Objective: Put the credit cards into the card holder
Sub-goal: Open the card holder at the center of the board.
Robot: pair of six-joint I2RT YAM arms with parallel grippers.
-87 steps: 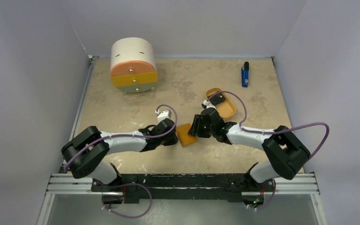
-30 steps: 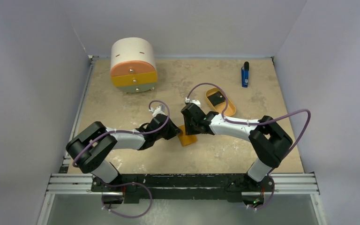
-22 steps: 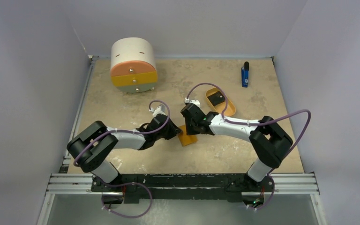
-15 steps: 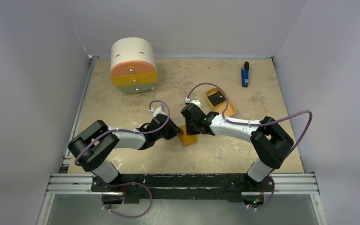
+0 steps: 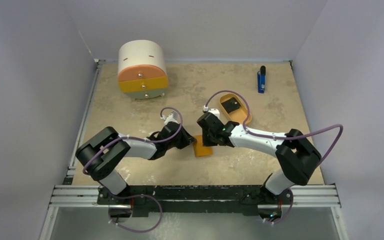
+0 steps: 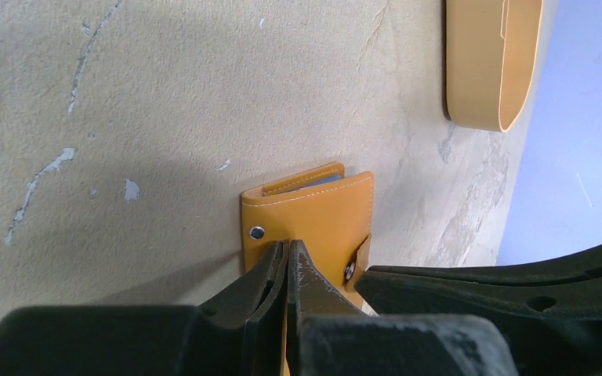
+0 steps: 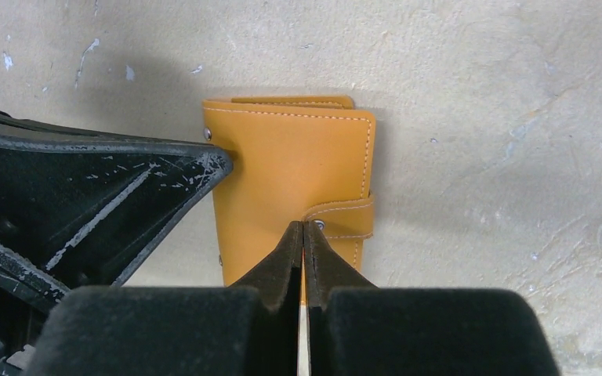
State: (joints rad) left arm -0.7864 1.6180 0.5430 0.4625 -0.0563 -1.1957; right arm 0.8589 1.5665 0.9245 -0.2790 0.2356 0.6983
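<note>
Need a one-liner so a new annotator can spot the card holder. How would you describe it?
Look mid-table, where the two arms meet: the shut left gripper and right gripper both point onto it. The card holder is a flat orange-tan fold-over wallet with pale stitching, a strap and silver snaps. The tan oval tray behind it is dished and holds a black card.
</note>
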